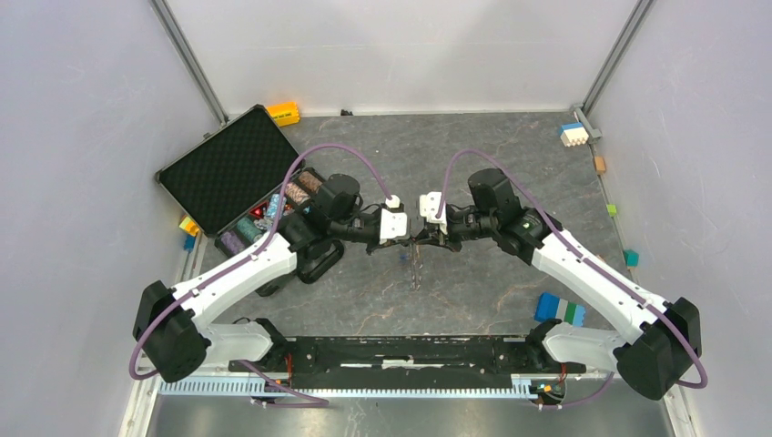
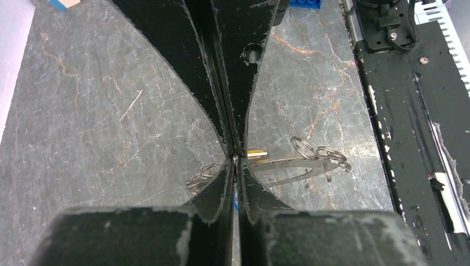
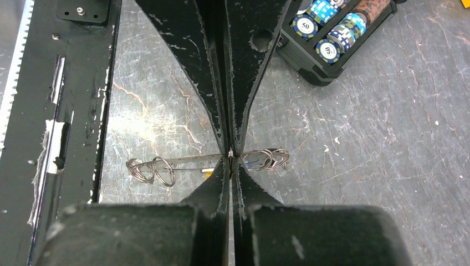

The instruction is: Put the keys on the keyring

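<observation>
Left fingers (image 2: 194,72): pinched tight on the keyring (image 2: 288,163), mid-frame
Right fingers (image 3: 246,77): yep, clamped on that same keyring, over the tabletop (image 1: 473,291)

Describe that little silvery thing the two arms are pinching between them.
The keyring looks like thin silvery metal: a slim flat strand with small wire rings bunched at each end. Both arms' jaws are shut on it, tip to tip, near one ring cluster. It seems lifted clear of the table.
</observation>
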You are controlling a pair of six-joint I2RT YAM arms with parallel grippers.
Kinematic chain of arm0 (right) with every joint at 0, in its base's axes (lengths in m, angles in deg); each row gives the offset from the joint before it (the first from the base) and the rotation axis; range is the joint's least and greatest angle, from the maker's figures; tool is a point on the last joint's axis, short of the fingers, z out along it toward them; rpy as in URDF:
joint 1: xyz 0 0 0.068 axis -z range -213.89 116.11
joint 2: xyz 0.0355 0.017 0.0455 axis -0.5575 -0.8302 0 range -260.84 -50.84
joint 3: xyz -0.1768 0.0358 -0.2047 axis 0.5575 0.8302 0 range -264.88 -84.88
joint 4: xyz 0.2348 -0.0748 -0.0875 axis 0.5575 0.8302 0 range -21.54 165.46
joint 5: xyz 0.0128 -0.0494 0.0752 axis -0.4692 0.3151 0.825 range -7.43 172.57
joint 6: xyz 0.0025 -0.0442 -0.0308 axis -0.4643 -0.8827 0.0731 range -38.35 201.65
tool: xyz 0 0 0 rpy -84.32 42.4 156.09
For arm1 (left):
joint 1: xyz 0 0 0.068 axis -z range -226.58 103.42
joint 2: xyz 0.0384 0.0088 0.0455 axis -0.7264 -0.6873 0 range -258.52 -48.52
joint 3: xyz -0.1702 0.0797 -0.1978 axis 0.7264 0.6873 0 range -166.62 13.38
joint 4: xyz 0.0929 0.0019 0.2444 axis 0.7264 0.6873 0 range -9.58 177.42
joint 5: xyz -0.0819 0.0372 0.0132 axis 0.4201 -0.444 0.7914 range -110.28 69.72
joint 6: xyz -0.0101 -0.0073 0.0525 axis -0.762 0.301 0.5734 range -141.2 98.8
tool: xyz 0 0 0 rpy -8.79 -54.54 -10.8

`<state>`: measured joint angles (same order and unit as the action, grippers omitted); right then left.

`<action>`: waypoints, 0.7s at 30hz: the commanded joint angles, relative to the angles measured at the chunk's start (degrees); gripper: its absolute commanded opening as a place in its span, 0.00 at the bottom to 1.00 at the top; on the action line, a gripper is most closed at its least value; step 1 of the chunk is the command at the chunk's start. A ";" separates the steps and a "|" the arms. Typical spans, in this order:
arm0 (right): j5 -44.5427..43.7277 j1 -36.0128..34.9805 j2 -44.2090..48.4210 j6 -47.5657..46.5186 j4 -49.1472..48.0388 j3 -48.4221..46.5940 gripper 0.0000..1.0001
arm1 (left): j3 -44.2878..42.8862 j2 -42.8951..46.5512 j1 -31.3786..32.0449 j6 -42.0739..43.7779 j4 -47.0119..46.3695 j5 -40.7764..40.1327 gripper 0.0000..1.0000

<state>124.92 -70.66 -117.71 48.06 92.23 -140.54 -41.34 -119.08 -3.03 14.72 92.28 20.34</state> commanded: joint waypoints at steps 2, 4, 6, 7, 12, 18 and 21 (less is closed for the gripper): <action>0.28 -0.40 0.93 1.17 -3.44 0.62 0.00 | -0.13 0.34 -0.04 -2.30 -3.02 1.35 0.02; 0.20 -0.40 0.95 1.20 -3.51 0.74 0.00 | 0.01 0.47 -0.04 -2.57 -3.03 1.23 0.02; 0.04 -0.40 1.08 1.15 -3.78 0.97 0.02 | 0.55 0.97 -0.04 -2.78 -3.33 0.92 0.02; -0.36 -0.28 1.28 1.26 -4.01 1.27 0.08 | 1.06 1.47 -0.11 -2.98 -3.92 0.63 0.02; -0.25 0.02 2.88 2.25 -5.92 2.73 0.27 | 5.56 4.20 -2.35 -6.95 -10.35 2.66 0.02; 3.65 1.47 2.73 2.36 -4.50 1.18 0.44 | 9.78 5.95 -5.73 -15.60 -20.83 8.67 0.02; 5.85 1.89 2.24 3.12 -4.65 1.09 0.51 | 11.34 6.30 -5.93 -18.42 -24.48 9.89 0.02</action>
<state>126.80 -69.35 -116.13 49.99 89.02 -137.83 -31.17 -115.00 -8.61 3.51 79.01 25.17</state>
